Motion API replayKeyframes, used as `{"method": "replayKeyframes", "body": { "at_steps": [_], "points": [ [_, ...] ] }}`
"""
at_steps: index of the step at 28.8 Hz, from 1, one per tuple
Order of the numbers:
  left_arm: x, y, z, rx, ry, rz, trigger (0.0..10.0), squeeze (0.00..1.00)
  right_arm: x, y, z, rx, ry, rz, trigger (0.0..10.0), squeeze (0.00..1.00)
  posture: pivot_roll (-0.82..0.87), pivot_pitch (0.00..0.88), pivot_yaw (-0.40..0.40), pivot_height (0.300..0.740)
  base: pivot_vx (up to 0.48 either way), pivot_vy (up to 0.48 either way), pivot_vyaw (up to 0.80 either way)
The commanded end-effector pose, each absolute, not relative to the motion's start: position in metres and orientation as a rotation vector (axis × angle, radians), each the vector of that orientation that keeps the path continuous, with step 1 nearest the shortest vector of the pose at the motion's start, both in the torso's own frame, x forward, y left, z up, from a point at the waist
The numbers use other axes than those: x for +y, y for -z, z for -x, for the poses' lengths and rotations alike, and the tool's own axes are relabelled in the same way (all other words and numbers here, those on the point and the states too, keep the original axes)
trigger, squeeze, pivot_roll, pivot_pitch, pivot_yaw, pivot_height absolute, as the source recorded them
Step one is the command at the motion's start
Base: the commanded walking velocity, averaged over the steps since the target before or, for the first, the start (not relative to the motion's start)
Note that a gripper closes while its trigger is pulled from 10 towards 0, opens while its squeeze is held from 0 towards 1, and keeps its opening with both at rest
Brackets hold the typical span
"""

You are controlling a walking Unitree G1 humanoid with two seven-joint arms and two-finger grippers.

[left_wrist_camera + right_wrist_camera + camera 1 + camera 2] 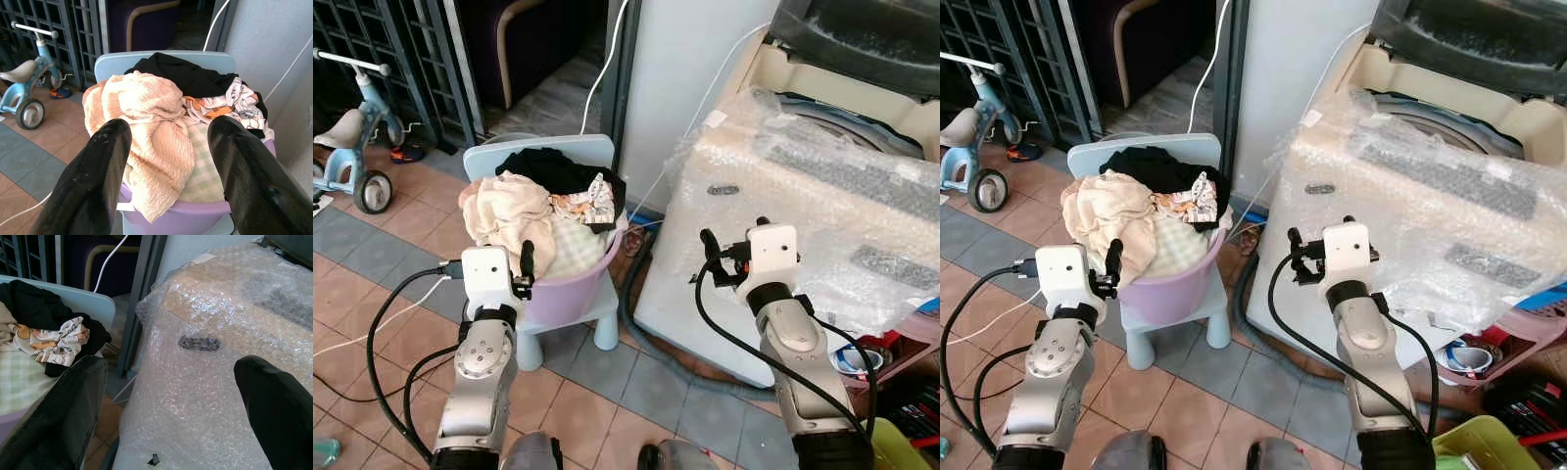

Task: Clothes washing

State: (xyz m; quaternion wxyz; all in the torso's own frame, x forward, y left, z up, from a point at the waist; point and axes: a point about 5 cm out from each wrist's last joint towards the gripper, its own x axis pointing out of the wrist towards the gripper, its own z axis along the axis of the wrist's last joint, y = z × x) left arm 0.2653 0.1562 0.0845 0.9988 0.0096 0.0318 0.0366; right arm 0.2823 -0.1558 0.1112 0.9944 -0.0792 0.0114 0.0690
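Note:
A purple basin (pixel 576 286) heaped with laundry stands on a small light-blue chair (pixel 599 149). A peach towel (pixel 146 112) lies on top at the front, a black garment (pixel 186 73) at the back, and a patterned cloth (pixel 220 105) beside it. My left gripper (pixel 168 129) is open just before the basin's front rim, with nothing between its fingers. To the right is a top-loading washing machine (pixel 803 186) wrapped in bubble wrap, its lid (pixel 862 34) raised. My right gripper (pixel 171 364) is open, empty, and close to the machine's front left corner.
A child's tricycle (pixel 357 147) and a metal gate (pixel 372 39) are at the far left. A grey hose (pixel 641 328) and white cables run over the tiled floor beside the machine. Low at the right are a pink basket (pixel 911 333) and a yellow-green bin (pixel 901 446).

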Motion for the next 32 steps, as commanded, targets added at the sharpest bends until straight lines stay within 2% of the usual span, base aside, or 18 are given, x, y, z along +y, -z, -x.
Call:
{"method": "replayKeyframes", "body": {
  "at_steps": [1,3,6,8,12,16,18,19,22,26,32],
  "points": [
    [0.152,-0.088,-0.27,0.045,-0.047,-0.04,10.0,0.0,-0.158,-0.108,-0.284,0.036,-0.135,0.153,10.0,0.0,0.05,0.062,-0.111,0.74,0.0,0.0,0.0],
    [0.152,-0.09,-0.273,0.036,-0.011,-0.046,10.0,0.0,-0.16,-0.106,-0.287,0.027,-0.099,0.201,10.0,0.0,0.03,0.068,-0.057,0.74,0.0,0.0,0.0],
    [0.154,-0.088,-0.274,0.043,0.004,-0.069,10.0,0.0,-0.163,-0.106,-0.287,0.026,-0.062,0.198,10.0,0.0,0.0,0.07,-0.03,0.74,0.0,0.0,0.0],
    [0.16,-0.088,-0.269,0.044,0.021,-0.054,10.0,0.0,-0.177,-0.106,-0.279,0.032,0.021,0.154,10.0,0.0,-0.04,0.082,0.008,0.74,0.0,0.0,0.0],
    [0.171,-0.08,-0.261,0.09,-0.01,-0.019,10.0,0.0,-0.193,-0.098,-0.263,0.065,0.071,0.138,10.0,0.0,-0.05,0.081,0.025,0.74,0.0,0.0,0.0],
    [0.173,-0.077,-0.254,0.105,-0.002,-0.037,10.0,0.0,-0.202,-0.088,-0.249,0.095,0.083,0.215,10.0,0.0,-0.06,0.084,0.027,0.74,0.0,0.0,0.0],
    [0.173,-0.079,-0.252,0.099,0.002,-0.044,10.0,0.0,-0.193,-0.088,-0.245,0.097,-0.022,0.073,10.0,0.0,-0.05,0.095,0.024,0.74,0.0,0.0,0.0],
    [0.173,-0.079,-0.25,0.104,0.007,-0.048,10.0,0.0,-0.191,-0.089,-0.243,0.096,-0.038,0.065,10.0,0.0,-0.05,0.102,0.025,0.74,0.0,0.0,0.0],
    [0.171,-0.076,-0.247,0.126,0.02,-0.047,10.0,0.0,-0.191,-0.087,-0.244,0.078,0.008,0.155,10.0,0.0,-0.05,0.1,0.033,0.74,0.0,0.0,0.0],
    [0.172,-0.075,-0.245,0.134,0.021,-0.055,10.0,0.0,-0.186,-0.084,-0.244,0.117,-0.033,0.127,10.0,0.0,-0.04,0.089,0.039,0.74,0.0,0.0,0.0],
    [0.168,-0.081,-0.252,0.11,0.014,-0.062,10.0,0.0,-0.187,-0.092,-0.251,0.06,-0.034,0.11,10.0,0.0,-0.02,0.088,0.026,0.74,0.0,0.0,0.0]
  ]
}}
